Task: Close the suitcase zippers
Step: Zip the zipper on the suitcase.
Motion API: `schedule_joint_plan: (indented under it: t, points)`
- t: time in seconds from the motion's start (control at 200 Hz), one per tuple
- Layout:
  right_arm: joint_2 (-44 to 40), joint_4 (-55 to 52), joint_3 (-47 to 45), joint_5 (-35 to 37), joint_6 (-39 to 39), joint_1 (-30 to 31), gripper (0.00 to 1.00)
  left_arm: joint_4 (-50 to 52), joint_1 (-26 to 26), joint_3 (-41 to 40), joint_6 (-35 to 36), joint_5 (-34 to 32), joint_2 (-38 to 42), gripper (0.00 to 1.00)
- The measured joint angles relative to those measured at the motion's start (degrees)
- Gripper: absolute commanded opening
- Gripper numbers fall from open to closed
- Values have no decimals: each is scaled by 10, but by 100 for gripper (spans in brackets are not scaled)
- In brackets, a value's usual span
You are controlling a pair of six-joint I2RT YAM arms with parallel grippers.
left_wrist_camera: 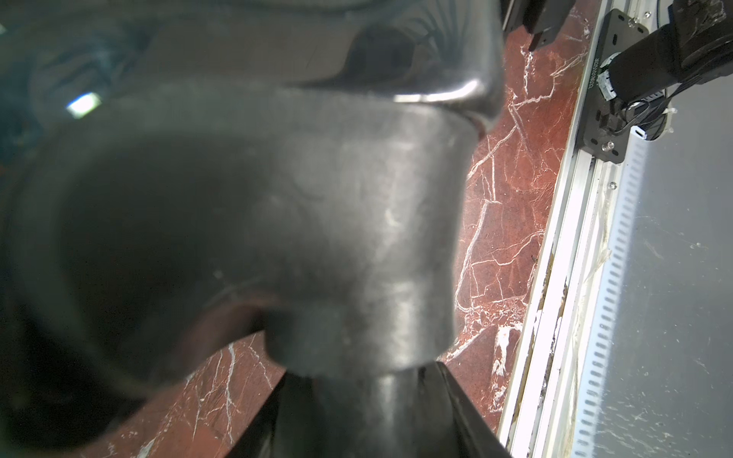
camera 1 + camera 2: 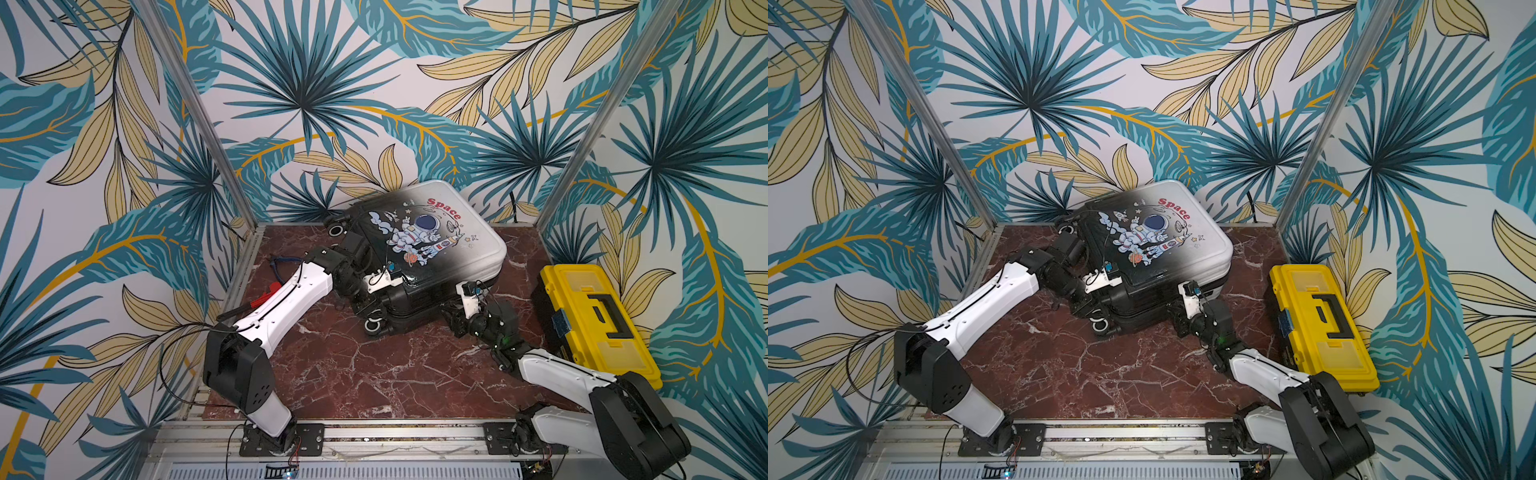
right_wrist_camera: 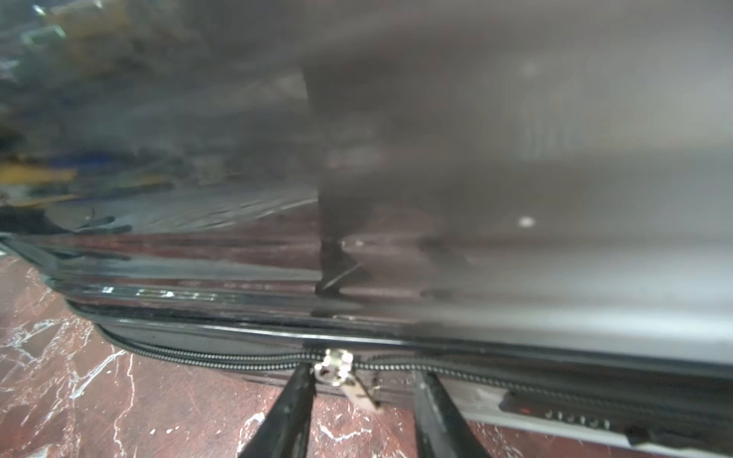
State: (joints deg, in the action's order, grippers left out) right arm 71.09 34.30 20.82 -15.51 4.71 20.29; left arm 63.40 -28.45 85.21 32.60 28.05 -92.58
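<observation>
Our right pincer (image 3: pixel 363 400) stands open at the near side of the suitcase (image 2: pixel 432 249), straddling the zipper pull (image 3: pixel 345 378) without gripping it. Our left pincer (image 1: pixel 357 400) sits at its near-left corner; we cannot tell its grip. The suitcase lies flat, far back on the bench (image 2: pixel 353 374).

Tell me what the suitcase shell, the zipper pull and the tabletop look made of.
Suitcase shell: glossy hard plastic, by its sharp reflections. Zipper pull: bright silvery metal, probably. Tabletop: red marble look with white veins; possibly a printed sheet.
</observation>
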Motion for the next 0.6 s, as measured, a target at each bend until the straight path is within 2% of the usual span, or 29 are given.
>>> schedule_joint_plan:
  t: [0.426, 0.601]
  points:
    - [17, 21, -4, -62, 43, -22, 33, -3, 0, 0, 5, 0, 8, 36]
    - [31, 38, -5, -85, 61, -28, 26, -2, 0, 1, 6, 1, 8, 36]
